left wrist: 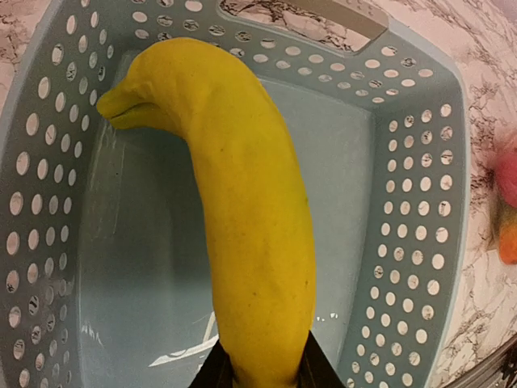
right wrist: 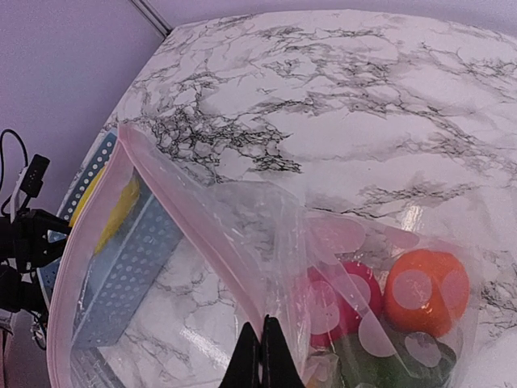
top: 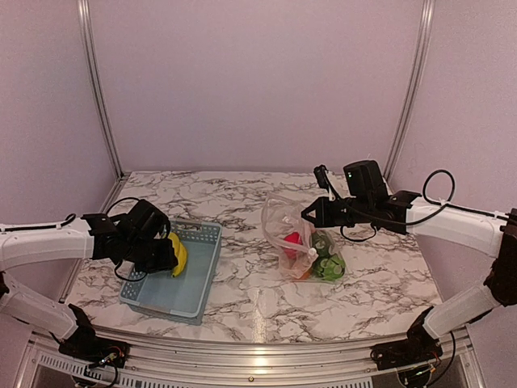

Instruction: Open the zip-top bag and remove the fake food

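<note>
My left gripper (top: 166, 252) is shut on a yellow banana (top: 178, 253) and holds it over the light blue basket (top: 202, 279). In the left wrist view the banana (left wrist: 242, 210) stands up between the black fingers (left wrist: 212, 373) above the basket floor (left wrist: 137, 267). My right gripper (top: 311, 215) is shut on the rim of the clear zip-top bag (top: 284, 222) and holds its mouth up. In the right wrist view the fingertips (right wrist: 263, 356) pinch the bag's pink zip strip (right wrist: 174, 198). Inside lie a red fruit (right wrist: 343, 303), an orange (right wrist: 424, 291) and green pieces (top: 329, 267).
The basket holds nothing else that shows. Marble table (top: 242, 202) with purple walls behind and metal posts (top: 101, 97) at the back corners. A black cable (top: 436, 190) loops from the right arm.
</note>
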Controlling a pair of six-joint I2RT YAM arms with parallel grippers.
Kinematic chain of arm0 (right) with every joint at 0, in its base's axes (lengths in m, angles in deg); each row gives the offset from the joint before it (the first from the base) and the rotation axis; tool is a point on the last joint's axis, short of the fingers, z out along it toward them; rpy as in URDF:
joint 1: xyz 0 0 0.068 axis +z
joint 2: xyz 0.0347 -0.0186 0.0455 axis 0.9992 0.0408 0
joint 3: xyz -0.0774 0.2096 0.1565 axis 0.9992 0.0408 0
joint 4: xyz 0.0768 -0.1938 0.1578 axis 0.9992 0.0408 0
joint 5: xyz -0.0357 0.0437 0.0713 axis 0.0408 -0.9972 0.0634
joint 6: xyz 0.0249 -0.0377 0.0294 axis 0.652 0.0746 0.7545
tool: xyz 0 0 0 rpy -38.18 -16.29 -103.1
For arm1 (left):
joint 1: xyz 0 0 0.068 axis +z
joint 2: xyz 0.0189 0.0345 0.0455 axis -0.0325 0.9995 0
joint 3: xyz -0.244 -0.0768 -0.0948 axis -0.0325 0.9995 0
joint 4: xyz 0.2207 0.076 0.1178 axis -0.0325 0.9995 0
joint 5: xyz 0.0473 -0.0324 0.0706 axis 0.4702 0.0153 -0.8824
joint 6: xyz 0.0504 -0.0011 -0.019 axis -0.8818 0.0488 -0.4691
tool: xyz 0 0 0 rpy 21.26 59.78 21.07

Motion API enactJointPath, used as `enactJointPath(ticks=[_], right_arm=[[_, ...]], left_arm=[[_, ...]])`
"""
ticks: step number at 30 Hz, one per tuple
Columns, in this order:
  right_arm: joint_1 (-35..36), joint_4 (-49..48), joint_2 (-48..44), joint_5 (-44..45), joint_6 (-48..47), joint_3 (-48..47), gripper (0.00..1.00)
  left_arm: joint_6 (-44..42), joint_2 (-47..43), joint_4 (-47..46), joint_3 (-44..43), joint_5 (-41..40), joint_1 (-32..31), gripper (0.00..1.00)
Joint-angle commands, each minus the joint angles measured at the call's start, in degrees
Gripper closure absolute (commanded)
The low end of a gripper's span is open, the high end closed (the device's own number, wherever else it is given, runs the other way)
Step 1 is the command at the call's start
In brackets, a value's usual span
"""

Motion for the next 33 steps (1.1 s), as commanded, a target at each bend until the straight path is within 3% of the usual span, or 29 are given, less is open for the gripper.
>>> enactJointPath(ticks=[1,14,17,20,26,29,33], right_arm=[[-0.5,-0.4,-0.1,-0.2,0.2,-2.4,1.0],[-0.6,-0.4,-0.8,-0.1,1.1,-2.0,1.0],[-0.5,-0.5,-0.6,-0.9,1.0,-2.2,1.0],[-0.6,-0.5,-0.3,-2.1,0.8,-2.7,1.0],[-0.5,-1.6,-0.1,-5.7,1.1,-3.2,1.0],[-0.3,-2.5,-0.1,-7.1,1.6,-3.4,1.0],[0.4,-3.7,0.1,-8.4,2.3,-3.6,1.0]], left_arm=[[0.3,6.1,4.5,-5.3,-5.1,2.4,0.93],[-7.4,18.1,-0.6,-10.4,-2.7,10.4,0.88],[-9.6,18.9,-0.5,-12.1,-2.2,11.0,0.77],[-10.4,17.9,0.1,-12.8,-0.6,11.1,0.58],[-10.5,9.1,-0.2,-12.3,3.4,11.0,0.35],[-10.7,3.9,-4.6,-12.2,8.8,10.3,0.3],[-9.5,2.0,-15.4,-13.2,15.3,7.0,0.32]])
